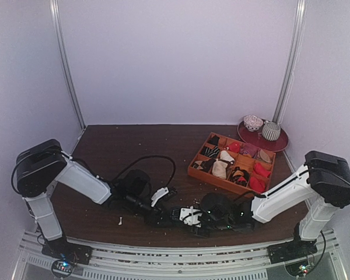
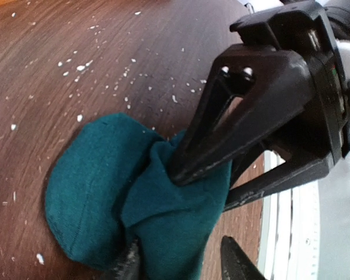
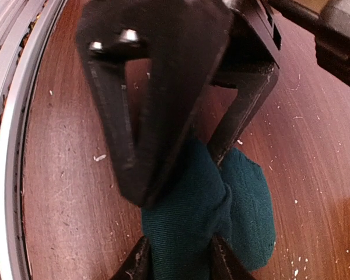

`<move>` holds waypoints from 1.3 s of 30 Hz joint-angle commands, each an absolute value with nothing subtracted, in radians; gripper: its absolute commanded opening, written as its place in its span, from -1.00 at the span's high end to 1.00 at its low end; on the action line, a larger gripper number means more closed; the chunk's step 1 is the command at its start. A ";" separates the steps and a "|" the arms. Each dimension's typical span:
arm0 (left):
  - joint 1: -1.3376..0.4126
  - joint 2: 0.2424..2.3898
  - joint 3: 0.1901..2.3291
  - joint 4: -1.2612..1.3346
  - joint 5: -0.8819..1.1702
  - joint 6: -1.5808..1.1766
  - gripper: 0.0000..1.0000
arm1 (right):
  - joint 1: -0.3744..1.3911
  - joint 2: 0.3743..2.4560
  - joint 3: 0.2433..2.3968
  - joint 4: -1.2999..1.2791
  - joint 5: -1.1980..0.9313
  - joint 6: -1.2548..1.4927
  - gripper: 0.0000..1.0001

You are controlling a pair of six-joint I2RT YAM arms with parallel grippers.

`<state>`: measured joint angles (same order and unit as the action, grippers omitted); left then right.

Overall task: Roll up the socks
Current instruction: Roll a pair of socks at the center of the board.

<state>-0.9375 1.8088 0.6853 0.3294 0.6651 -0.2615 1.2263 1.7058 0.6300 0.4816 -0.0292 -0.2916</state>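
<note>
Socks: the socks [image 2: 87,198] are dark teal fabric on the brown table [image 1: 116,151]. They lie at the lower centre of the top view, between the two tools, where they are too dark to make out.
Shape of the fabric: in the left wrist view a flat rounded end lies at lower left. A gathered fold rises from it toward the middle of the frame. No printed figure shows in either wrist view.
Left gripper: the left gripper [image 2: 184,259] stands astride the fabric at the bottom edge of its own view, fingers partly spread. One finger touches the cloth and the other sits just beside it. I cannot tell whether it is nipping the cloth.
Right gripper: the right gripper [image 3: 179,263] has cloth filling the gap between its fingers at the bottom of its own view, and it is pinching the socks. In the left wrist view its tips close on the raised fold.
Done so far: as I judge it, the fabric is gathered into a loose lump, with both tools working on it.
Left to do: no tight roll shows. The flat end lies loose and probably needs winding in and tucking.
Nearby: an orange tray [image 1: 216,182] at the right centre of the top view holds other rolled pairs.
Writing: no brand, label or lettering can be read in any view. Only pale flecks [image 2: 81,67] dot the table.
</note>
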 commanded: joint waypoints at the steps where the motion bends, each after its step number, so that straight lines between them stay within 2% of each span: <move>1: -0.950 1.759 0.635 0.153 0.547 -0.214 -0.06 | 1.211 1.769 0.640 0.389 -0.035 -0.197 0.40; 5: -0.950 1.636 0.598 0.237 0.435 -0.155 -0.11 | 1.179 1.763 0.651 0.338 -0.094 -0.143 0.42; 12: -0.952 1.477 0.438 0.599 0.375 -0.026 -0.21 | 1.059 1.777 0.748 0.128 -0.375 -0.066 0.43; 15: -0.954 1.503 0.439 0.660 0.382 0.004 -0.28 | 1.026 1.797 0.774 0.064 -0.438 -0.057 0.42; 18: -0.963 1.581 0.477 0.674 0.410 0.042 -0.42 | 1.001 1.817 0.790 0.023 -0.455 -0.054 0.42; 27: -0.981 1.738 0.496 0.774 0.490 0.032 -0.38 | 0.979 1.860 0.834 -0.034 -0.459 -0.044 0.42; 31: -0.983 1.773 0.514 0.769 0.490 0.027 -0.24 | 0.978 1.870 0.839 -0.038 -0.460 -0.042 0.43; 33: -0.983 1.784 0.525 0.765 0.494 0.020 -0.10 | 0.978 1.873 0.844 -0.040 -0.462 -0.040 0.43; 37: -0.983 1.802 0.554 0.717 0.514 0.013 0.37 | 0.977 1.877 0.859 -0.056 -0.461 -0.035 0.42; 39: -0.983 1.815 0.559 0.697 0.516 0.001 0.49 | 0.977 1.878 0.873 -0.072 -0.450 -0.036 0.43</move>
